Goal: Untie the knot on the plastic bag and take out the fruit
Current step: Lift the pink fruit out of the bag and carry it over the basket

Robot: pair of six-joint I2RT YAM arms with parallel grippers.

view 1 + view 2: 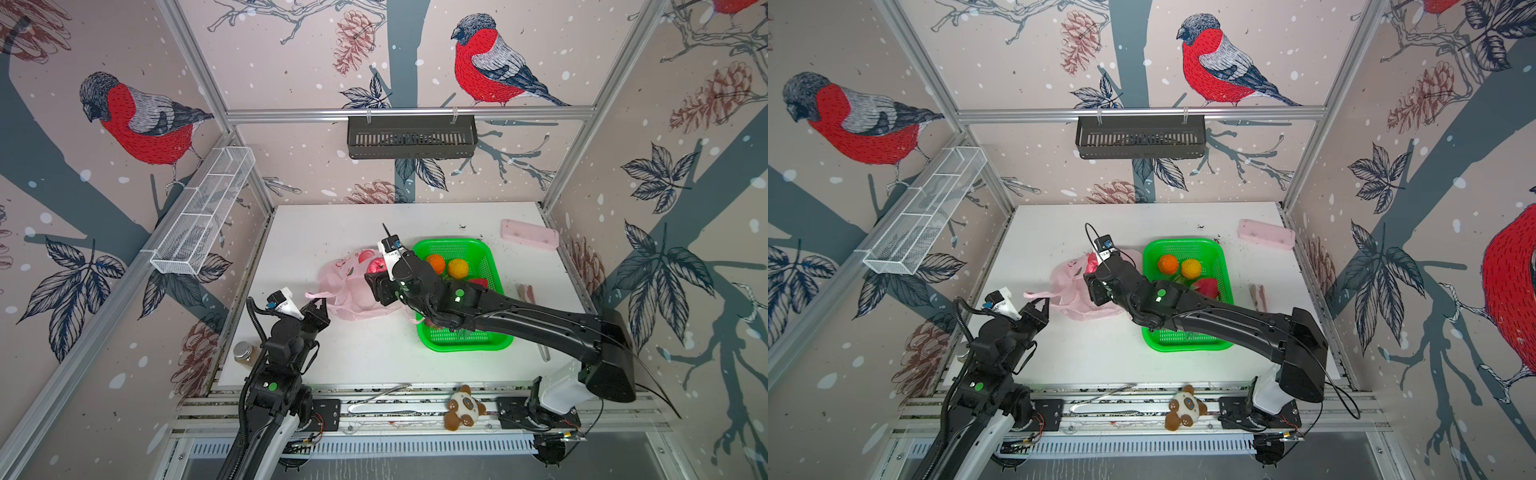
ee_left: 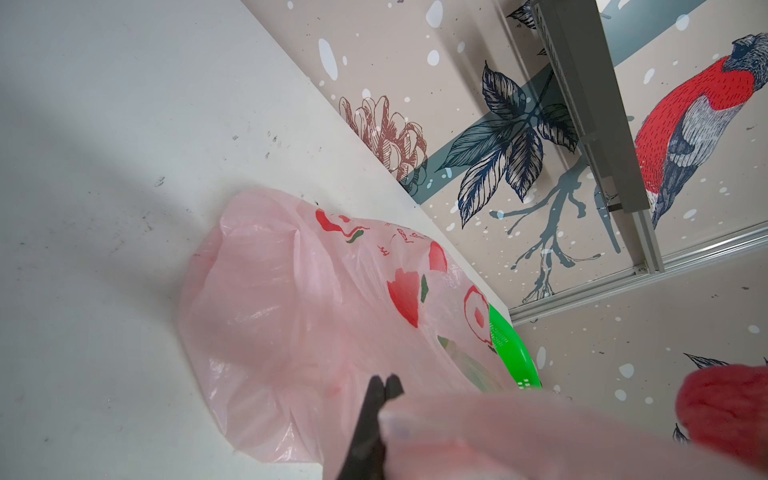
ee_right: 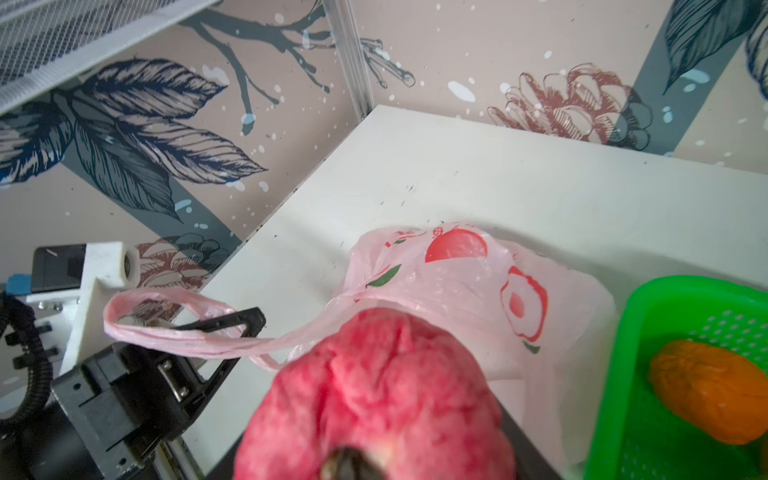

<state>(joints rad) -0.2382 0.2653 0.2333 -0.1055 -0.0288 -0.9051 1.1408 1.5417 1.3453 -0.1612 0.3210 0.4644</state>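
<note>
Pink-red fruit (image 3: 374,395) in right claw (image 1: 373,272)

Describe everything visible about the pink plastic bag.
The plastic bag is thin, translucent pink film printed with red fruit, crinkled and slumped on the white table beside the green basket. One loop handle stretches out, pinched in the shut left claw. The right claw holds a bumpy red fruit close by it.

Bright, even light; a broad soft shadow crosses the white tabletop (image 2: 104,291) in the left wrist view. Both top views bow straight lines near their edges. Close to the lenses, the bumpy pink-red fruit (image 3: 374,395) and thin pink plastic bag handle (image 2: 540,440) blur
</note>
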